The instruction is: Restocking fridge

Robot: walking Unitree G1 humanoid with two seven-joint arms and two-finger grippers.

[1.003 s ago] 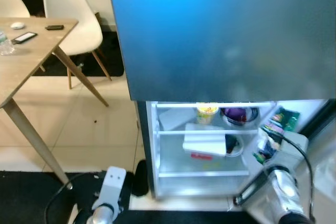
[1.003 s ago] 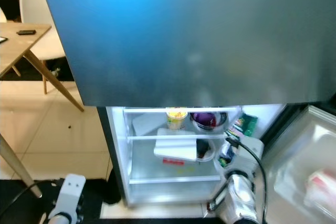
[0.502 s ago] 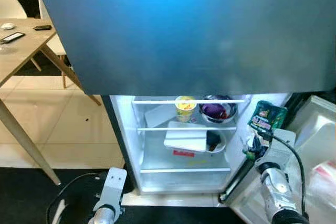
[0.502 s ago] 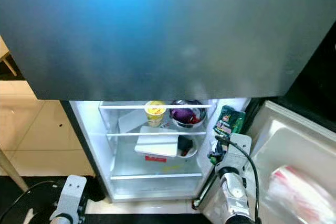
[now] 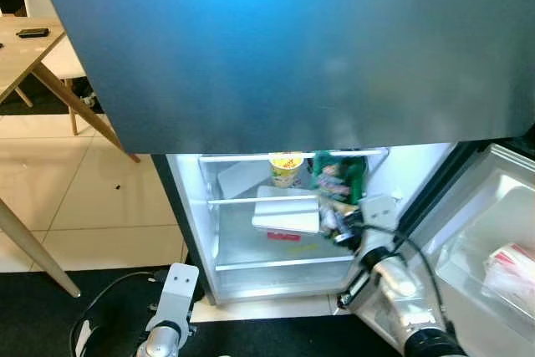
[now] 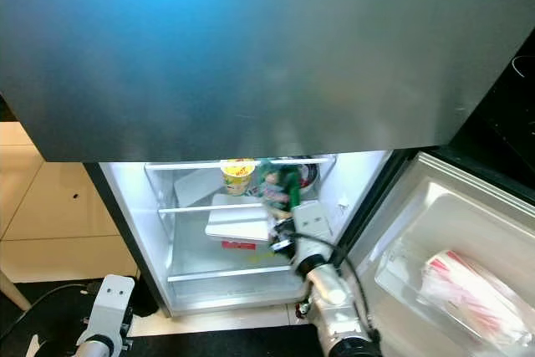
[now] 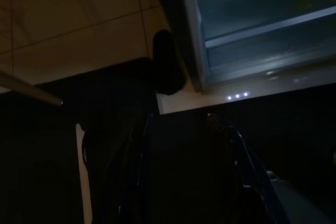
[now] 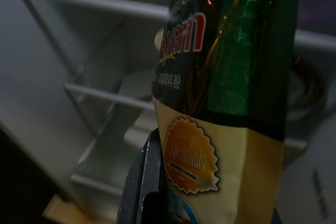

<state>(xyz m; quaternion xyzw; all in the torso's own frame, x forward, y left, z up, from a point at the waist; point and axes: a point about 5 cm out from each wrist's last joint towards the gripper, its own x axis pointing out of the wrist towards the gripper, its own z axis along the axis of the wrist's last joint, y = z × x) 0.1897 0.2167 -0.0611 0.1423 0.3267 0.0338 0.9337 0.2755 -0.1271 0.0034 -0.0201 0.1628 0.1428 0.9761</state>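
Restocking in progress: right pincer [image 5: 344, 225] clenched on green snack packet [image 5: 337, 180], gripped at its lower edge, long axis upright, packet rising above the fingers and held inside the open fridge [image 5: 205, 232] at the level of the upper wire shelf [image 5: 242, 200]. Packet's printed face, green over a cream band with a round gold seal, close before the right wrist camera, one black finger [image 8: 147, 182] pressed against its side. Beyond and beside the packet on the lit shelves: yellow cup [image 5: 286, 167] on the top tier to the robot's left of the packet; white flat box [image 5: 287, 211] on the tier below, just beside the pincer; bowl [image 6: 307, 172] partly hidden behind the packet. Judged next need: short forward travel, packet kept upright, onto the upper shelf. Fridge door [image 6: 468, 265] swung open at right, wrapped red-and-white pack [image 6: 472, 294] in its bin. Left pincer [image 7: 184, 171] low near the dark floor mat [image 5: 50, 315], well apart from the shelves, idle; finger state too dark to tell. Right arm alone near the work.
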